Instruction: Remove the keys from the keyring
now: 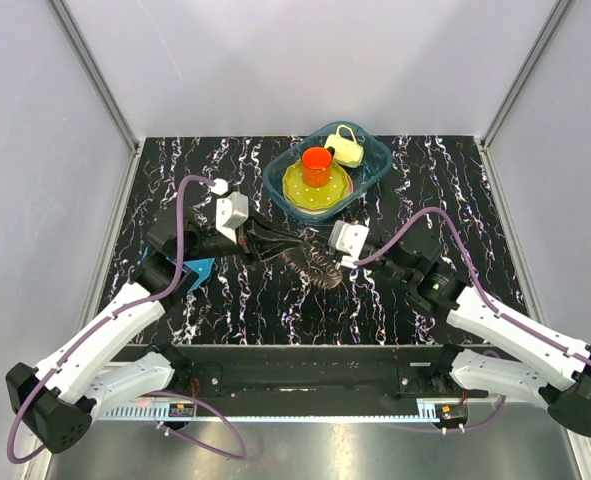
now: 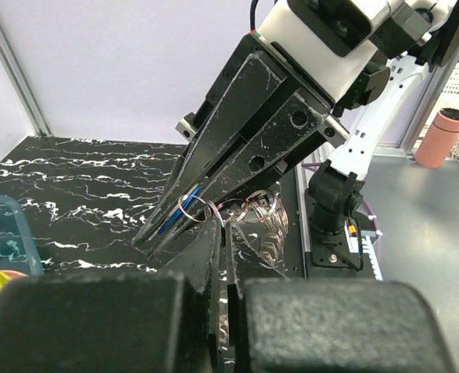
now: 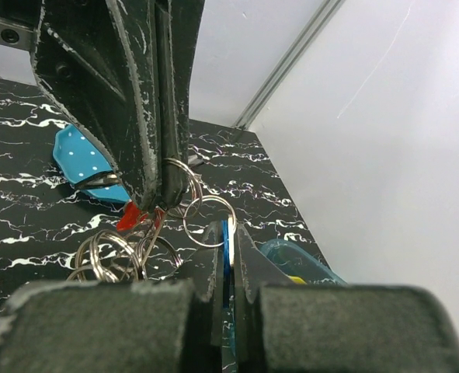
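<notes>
Keyring (image 1: 315, 266): sits near the middle of the desk (image 1: 225, 310), between the two arms' tips and just in front of the tray (image 1: 380, 160). It appears as a tangle of thin wire loops. Whether the bundle rests on the desk or hangs just above it cannot be told.

Left pincer (image 3: 158, 200): reaches in from the left edge side with its fingers pressed together on a loop of the keyring. The wire comes out at the side of the closed tips. A red key head (image 3: 132, 216) hangs just beneath them.

Right pincer (image 2: 158, 233): comes in from the right with its fingers closed narrow on a slim blue key (image 3: 226, 249), held edge-on between the pads. A single loop links that key toward the left pincer's tips. The two pincers are tip to tip, nearly touching.

Other items: the tray stands toward the far edge and holds a yellow plate (image 1: 300, 190) with an orange cup (image 1: 317, 165) on it. A blue dotted piece (image 3: 78, 159) lies flat on the desk under the left arm.
</notes>
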You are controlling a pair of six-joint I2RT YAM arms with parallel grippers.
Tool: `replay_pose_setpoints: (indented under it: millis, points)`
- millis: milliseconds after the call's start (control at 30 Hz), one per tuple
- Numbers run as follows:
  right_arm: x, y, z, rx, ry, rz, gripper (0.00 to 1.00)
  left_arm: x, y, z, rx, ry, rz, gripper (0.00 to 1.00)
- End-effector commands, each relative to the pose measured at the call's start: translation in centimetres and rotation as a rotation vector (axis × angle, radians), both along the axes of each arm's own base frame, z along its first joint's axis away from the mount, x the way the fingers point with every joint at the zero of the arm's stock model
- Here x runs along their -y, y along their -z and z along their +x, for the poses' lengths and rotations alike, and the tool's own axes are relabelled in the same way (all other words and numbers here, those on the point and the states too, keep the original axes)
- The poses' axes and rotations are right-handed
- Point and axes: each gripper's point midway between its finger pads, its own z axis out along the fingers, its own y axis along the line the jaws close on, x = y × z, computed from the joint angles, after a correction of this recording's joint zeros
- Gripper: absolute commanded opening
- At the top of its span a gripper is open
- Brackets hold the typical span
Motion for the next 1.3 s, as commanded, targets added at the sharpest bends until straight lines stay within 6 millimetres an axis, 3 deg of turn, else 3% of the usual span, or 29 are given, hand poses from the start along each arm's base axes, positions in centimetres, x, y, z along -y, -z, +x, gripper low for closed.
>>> replay_pose_setpoints:
  millis: [0,100,333,567,933,1267]
  points:
    - [2.6,-4.7,2.7,0.076,0.191,0.137,0.0,-0.4,-0.6,-3.2,0.074,0.147,0.038,0.0]
    - [3.0,-5.3,2.8,0.086,0.213,0.159,0.0,-0.4,0.4,-2.9,0.06,0.136,0.077,0.0]
    - [3.4,-5.7,3.8,0.11,0.266,0.157,0.0,-0.7,0.4,-3.5,0.06,0.147,0.071,0.0]
    - [2.3,-4.4,3.9,0.088,0.23,0.135,0.0,-0.8,-0.7,-4.3,0.061,0.177,0.005,0.0]
    - [0.6,-2.0,2.8,0.033,0.125,0.104,0.0,-0.8,-2.1,-3.2,0.084,0.098,-0.056,0.0]
    - [0.8,-2.1,3.8,0.03,0.171,0.119,0.0,-0.8,-2.2,-3.3,0.073,0.101,-0.058,0.0]
